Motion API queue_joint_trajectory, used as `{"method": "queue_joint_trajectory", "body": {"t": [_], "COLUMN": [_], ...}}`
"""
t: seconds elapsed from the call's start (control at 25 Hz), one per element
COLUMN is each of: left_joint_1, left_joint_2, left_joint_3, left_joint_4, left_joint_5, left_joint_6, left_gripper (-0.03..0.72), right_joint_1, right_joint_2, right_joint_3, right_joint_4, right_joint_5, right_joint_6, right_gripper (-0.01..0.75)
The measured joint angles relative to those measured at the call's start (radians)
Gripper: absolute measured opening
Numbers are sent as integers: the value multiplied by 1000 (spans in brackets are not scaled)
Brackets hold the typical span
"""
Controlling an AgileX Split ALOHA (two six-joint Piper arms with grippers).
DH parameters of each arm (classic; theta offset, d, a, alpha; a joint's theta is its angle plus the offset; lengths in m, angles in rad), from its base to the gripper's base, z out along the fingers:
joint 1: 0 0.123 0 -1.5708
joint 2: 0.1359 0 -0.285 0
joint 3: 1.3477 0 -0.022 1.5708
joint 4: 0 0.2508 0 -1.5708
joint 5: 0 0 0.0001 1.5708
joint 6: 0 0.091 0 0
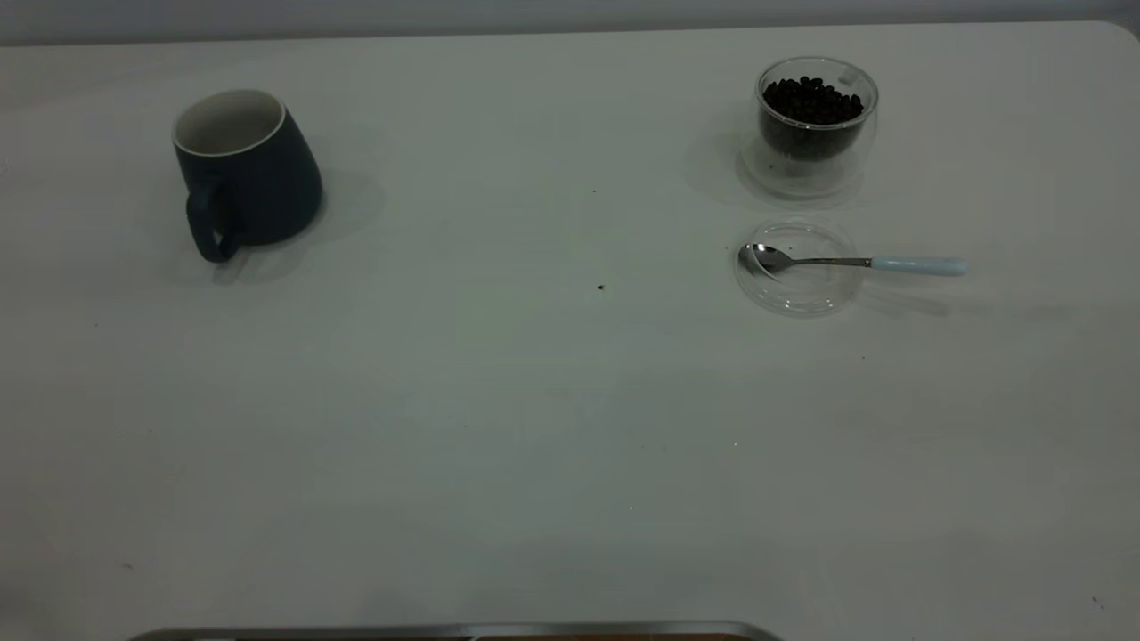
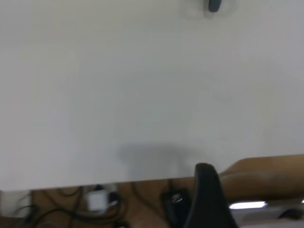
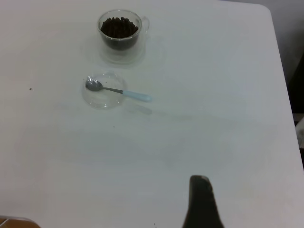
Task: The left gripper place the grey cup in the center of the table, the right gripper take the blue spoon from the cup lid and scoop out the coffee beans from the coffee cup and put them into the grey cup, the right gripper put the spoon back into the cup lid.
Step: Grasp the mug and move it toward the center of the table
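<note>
The grey cup [image 1: 245, 174] stands upright at the table's far left, its handle toward the front; a bit of it shows in the left wrist view [image 2: 214, 4]. The glass coffee cup [image 1: 815, 120] full of dark beans stands at the far right. In front of it lies the clear cup lid [image 1: 799, 267] with the blue-handled spoon [image 1: 855, 262] across it, bowl in the lid. The right wrist view shows the coffee cup [image 3: 119, 29], lid [image 3: 103, 90] and spoon [image 3: 118, 91] far off. My left gripper [image 2: 206, 199] hangs by the table's edge. My right gripper [image 3: 202, 202] is above bare table. Neither shows in the exterior view.
The white table [image 1: 534, 401] has a few dark specks near its middle [image 1: 600, 287]. A metal rim [image 1: 445, 632] runs along the front edge. The left wrist view shows cables and a wooden floor [image 2: 266, 171] below the table edge.
</note>
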Motion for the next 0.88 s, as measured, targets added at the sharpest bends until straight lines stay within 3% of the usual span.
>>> {"method": "queue_joint_trajectory", "body": {"t": [0.32, 0.88], "left_joint_1": [0, 0], "left_joint_2": [369, 996], "left_joint_3": [-131, -257], "left_joint_4": [48, 48], "left_joint_5": [-161, -627], "left_joint_6": [230, 780], "left_gripper": [567, 567], "right_joint_1": [0, 0], "right_joint_2": [0, 0], "right_joint_3": [0, 0], "right_joint_4": [0, 0], "right_joint_5": [0, 0], "right_joint_6": [1, 0], "right_gripper": [565, 565]}}
